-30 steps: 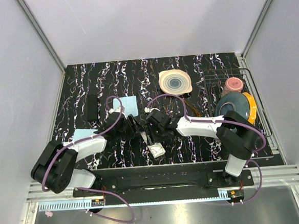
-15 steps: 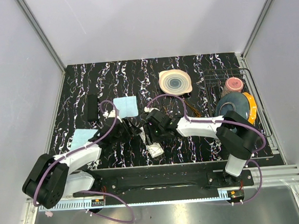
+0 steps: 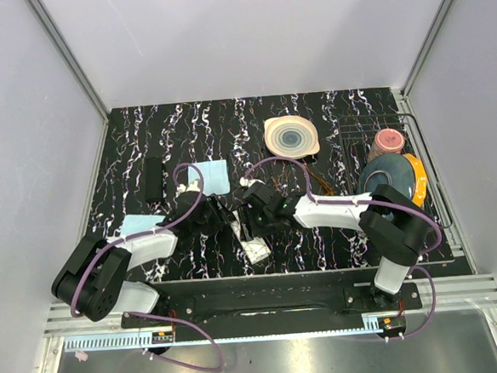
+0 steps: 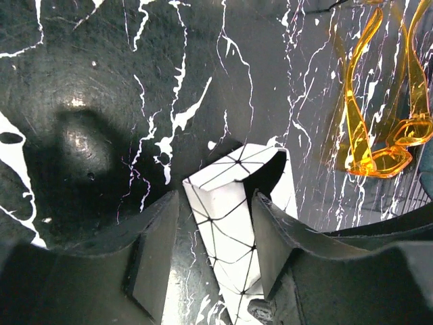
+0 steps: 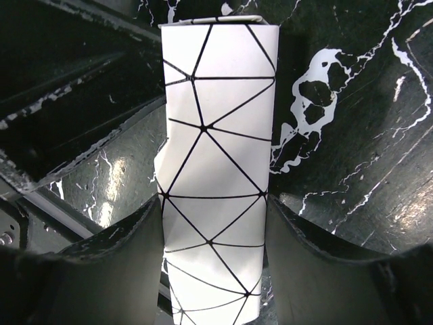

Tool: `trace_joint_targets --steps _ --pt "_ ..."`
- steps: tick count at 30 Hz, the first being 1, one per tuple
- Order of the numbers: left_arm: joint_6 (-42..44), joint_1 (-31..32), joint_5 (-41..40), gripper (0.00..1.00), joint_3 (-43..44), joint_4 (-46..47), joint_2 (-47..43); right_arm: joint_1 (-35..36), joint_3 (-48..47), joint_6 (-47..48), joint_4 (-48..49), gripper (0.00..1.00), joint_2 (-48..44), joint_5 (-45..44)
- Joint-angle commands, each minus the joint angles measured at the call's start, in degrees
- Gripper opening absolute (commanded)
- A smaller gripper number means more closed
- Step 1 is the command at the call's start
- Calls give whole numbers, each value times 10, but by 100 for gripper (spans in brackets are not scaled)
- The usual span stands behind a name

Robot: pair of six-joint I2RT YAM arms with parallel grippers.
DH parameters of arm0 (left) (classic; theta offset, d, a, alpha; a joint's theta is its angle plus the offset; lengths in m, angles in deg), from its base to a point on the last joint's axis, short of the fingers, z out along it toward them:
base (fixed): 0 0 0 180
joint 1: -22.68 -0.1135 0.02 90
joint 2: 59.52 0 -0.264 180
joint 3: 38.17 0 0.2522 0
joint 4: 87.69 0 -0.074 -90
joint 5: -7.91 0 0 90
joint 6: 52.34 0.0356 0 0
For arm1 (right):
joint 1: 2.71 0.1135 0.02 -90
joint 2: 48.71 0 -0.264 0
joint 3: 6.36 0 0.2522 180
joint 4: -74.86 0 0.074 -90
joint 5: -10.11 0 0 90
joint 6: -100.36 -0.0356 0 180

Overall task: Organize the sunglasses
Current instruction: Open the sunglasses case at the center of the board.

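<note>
The sunglasses (image 4: 379, 101), amber-orange with thin arms, lie on the marbled table at the upper right of the left wrist view. In the top view the sunglasses (image 3: 318, 177) show faintly right of both grippers. A white oblong box (image 5: 216, 135) with black triangle lines is pinched on both sides by my right gripper (image 5: 214, 203). The same box (image 4: 230, 223) stands between the fingers of my left gripper (image 4: 215, 203), against the right finger, with a gap at the left one. The two grippers (image 3: 231, 222) (image 3: 249, 225) meet over the box (image 3: 256, 252) near the table's front.
A flat black case (image 3: 152, 178) lies at the left, with light blue cloths (image 3: 209, 176) (image 3: 140, 224) near it. A patterned plate (image 3: 291, 136) sits at the back. A wire rack (image 3: 425, 153) at the right holds a pink cup (image 3: 389, 140) and a blue dish (image 3: 384, 177).
My left arm swung out to the left and came back; its jaws widened, then narrowed round the box. The right arm kept its grip and hardly moved.
</note>
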Motion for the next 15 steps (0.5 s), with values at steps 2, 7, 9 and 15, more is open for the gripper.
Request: trace_joint_targets --steps 2,7,9,15 --pt "15 2 -41 50 16 -74 17 2 15 -13 37 36 -31 3" --pt "25 3 -64 48 10 -107 16 -9 38 -43 39 44 -54 -4" --pt "28 4 -66 48 4 -108 17 -12 47 -53 38 50 -69 -17" --pt "34 5 -68 47 2 -108 15 -24 73 -64 26 57 -105 -56"
